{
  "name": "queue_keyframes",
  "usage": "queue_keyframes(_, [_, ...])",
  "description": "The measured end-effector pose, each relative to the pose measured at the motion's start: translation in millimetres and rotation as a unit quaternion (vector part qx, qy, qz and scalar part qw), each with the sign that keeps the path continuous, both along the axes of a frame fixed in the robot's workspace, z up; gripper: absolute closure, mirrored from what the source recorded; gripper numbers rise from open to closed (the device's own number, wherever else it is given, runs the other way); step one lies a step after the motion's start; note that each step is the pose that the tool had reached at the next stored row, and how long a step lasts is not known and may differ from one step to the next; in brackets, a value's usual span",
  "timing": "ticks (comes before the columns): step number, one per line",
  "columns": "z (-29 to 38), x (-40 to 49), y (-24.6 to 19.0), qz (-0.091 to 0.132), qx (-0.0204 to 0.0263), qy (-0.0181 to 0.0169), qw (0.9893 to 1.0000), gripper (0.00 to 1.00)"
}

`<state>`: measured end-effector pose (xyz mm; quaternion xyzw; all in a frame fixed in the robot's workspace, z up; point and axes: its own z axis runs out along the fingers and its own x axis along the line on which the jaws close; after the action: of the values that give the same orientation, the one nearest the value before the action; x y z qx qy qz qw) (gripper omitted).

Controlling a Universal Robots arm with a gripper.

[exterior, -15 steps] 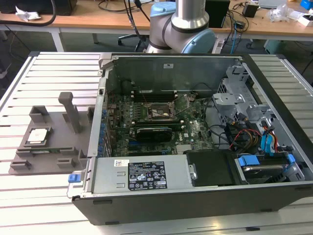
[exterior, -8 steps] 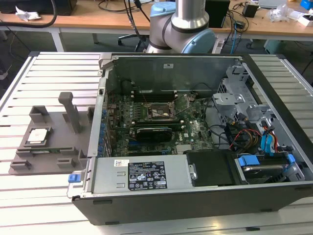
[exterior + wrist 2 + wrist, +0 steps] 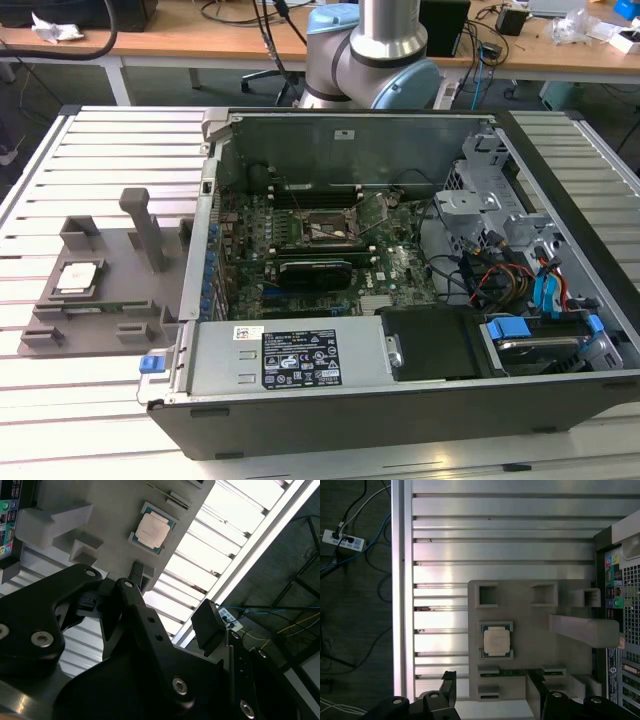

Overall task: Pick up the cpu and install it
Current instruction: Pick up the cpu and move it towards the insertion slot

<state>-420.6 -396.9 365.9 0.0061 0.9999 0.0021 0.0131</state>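
Surface (image 3: 100, 130): slatted aluminium, carrying everything below.
Computer case (image 3: 350, 430): lying open on its side in the middle of the surface, inside facing up.
Arm (image 3: 385, 40): grey and pale blue joint at twelve o'clock of the case in the exterior view, just behind its far wall.
Motherboard (image 3: 400, 270): green, flat on the case floor; its black-framed socket (image 3: 320, 230) sits near the board's middle with nothing silvery seated in it.
Fixture (image 3: 130, 300): grey plastic plate at nine o'clock of the case in the exterior view, just beside the case wall; an upright post (image 3: 150, 230) rises from it.
Claw (image 3: 490, 676): fingers apart, holding nothing; in the first wrist view the two black fingers stand over the fixture's edge, clear of the chip.
Cpu (image 3: 78, 277): lying flat in a square recess of the fixture, silvery top up, left of the post in the exterior view. Not picked up, and well apart from the socket. Seen in both wrist views (image 3: 496, 641) (image 3: 153, 527).
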Motion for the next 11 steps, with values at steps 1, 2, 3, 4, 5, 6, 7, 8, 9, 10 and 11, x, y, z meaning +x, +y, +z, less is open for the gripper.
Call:
queue_keyframes(1, [-0.3,0.0,0.0,0.000,0.0000,0.0000,1.0000,0.34])
queue_keyframes(2, [-0.7,0.0,0.0,0.000,0.0000,0.0000,1.0000,0.34])
queue_keyframes(3, [-1.1,0.0,0.0,0.000,0.0000,0.0000,1.0000,0.34])
queue_keyframes(4, [-1.4,0.0,0.0,0.000,0.0000,0.0000,1.0000,0.34])
queue_keyframes(5, [-1.7,0.0,0.0,0.000,0.0000,0.0000,1.0000,0.34])
queue_keyframes(6, [-2.0,0.0,0.0,0.000,0.0000,0.0000,1.0000,0.34])
queue_keyframes(7, [-2.2,0.0,0.0,0.000,0.0000,0.0000,1.0000,0.34])
queue_keyframes(8, [-2.6,0.0,0.0,0.000,0.0000,0.0000,1.0000,0.34])
queue_keyframes(9, [-2.9,0.0,0.0,0.000,0.0000,0.0000,1.0000,0.34])
queue_keyframes(10, [-3.1,0.0,0.0,0.000,0.0000,0.0000,1.0000,0.34])
queue_keyframes(11, [-3.4,0.0,0.0,0.000,0.0000,0.0000,1.0000,0.34])
